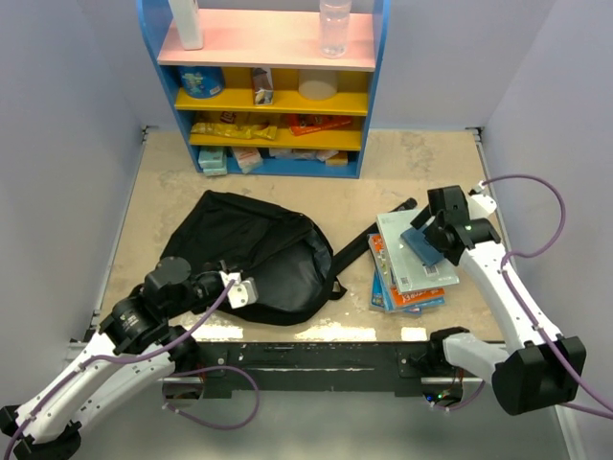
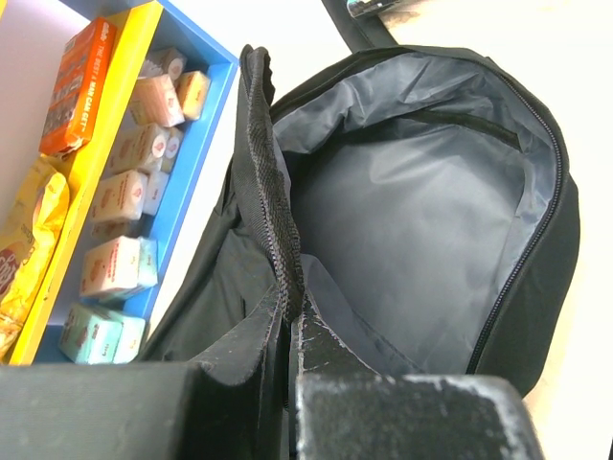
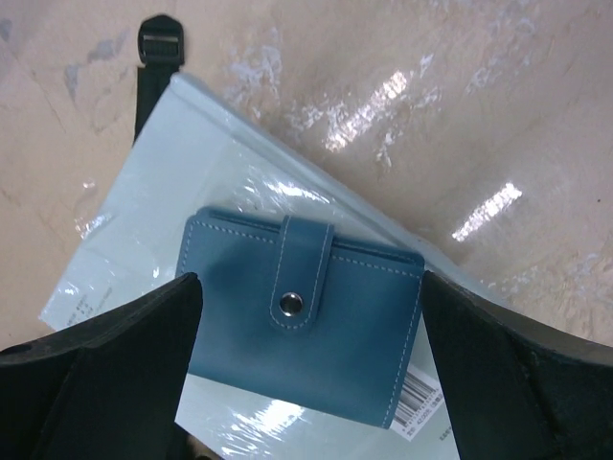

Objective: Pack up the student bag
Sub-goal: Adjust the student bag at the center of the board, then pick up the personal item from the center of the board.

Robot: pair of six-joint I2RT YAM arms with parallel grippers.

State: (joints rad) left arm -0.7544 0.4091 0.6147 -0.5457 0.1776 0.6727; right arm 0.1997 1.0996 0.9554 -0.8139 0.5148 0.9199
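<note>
The beige, mottled counter carries three things directly. Left of centre lies the black student bag, on its side, one strap trailing right across the surface. Just beside the strap's end, a stack of books lies flat near the right edge. At the far edge stands a blue shelf unit, its boards bearing a clear bottle, a blue tin and snack packets.

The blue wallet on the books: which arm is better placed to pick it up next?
Right. The right gripper, open, straddles the wallet, while the left gripper is shut on the bag, holding it open.
</note>
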